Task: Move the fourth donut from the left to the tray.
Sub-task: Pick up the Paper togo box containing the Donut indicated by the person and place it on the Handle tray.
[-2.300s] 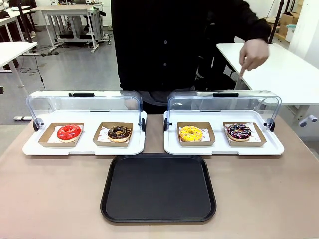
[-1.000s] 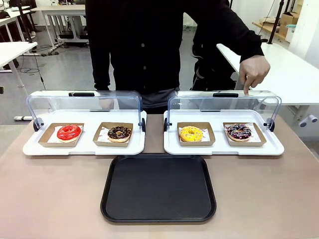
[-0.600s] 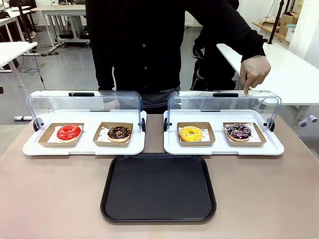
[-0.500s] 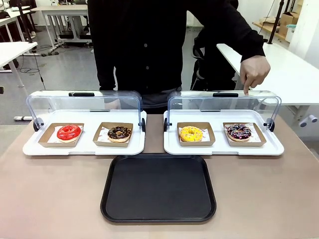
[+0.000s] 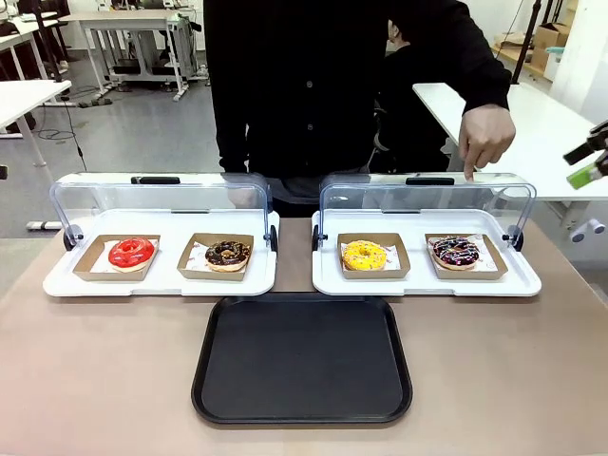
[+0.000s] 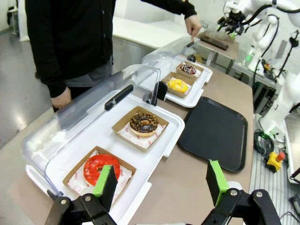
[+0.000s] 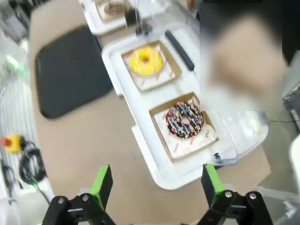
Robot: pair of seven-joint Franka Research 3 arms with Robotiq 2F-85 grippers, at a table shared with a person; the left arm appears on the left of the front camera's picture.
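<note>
Wrist views: right gripper (image 7: 155, 180) open above 4th donut (image 7: 185, 120); left gripper (image 6: 161, 180) open near red donut (image 6: 98, 168).

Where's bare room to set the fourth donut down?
The whole black tray is bare, bordered behind by the two white display trays. Bare table flanks it left and right. Crowded: both display trays, each holding two donuts.

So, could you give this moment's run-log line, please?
left gripper open; right gripper open; dark chocolate streaked ring donut in brown cardboard holder; black plastic tray without donut
</note>
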